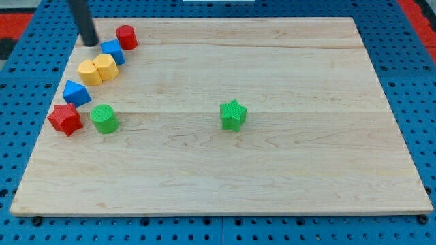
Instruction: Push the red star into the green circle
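The red star (65,119) lies near the board's left edge. The green circle (104,118) stands just to its right, a small gap between them. My tip (90,42) is at the view's top left, far above both, beside the blue block (113,51) and left of the red cylinder (127,37). The tip touches neither the red star nor the green circle.
Two yellow blocks (97,69) sit side by side below the tip. A blue triangular block (76,92) lies just above the red star. A green star (233,114) sits near the board's middle. The wooden board (286,177) rests on a blue pegboard.
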Robot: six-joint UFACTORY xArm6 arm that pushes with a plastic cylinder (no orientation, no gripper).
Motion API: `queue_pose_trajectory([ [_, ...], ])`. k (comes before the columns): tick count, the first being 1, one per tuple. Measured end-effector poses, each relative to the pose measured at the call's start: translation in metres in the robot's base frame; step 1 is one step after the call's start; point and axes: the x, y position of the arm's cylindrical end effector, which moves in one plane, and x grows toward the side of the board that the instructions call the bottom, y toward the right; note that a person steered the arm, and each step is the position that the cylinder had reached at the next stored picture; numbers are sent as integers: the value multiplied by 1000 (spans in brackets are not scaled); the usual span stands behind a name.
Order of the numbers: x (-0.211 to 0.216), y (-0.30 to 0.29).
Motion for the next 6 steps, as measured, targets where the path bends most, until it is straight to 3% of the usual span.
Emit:
queue_pose_trajectory([
  [1,49,-21],
  [3,79,-23],
  [4,142,-22],
  [6,205,-21],
])
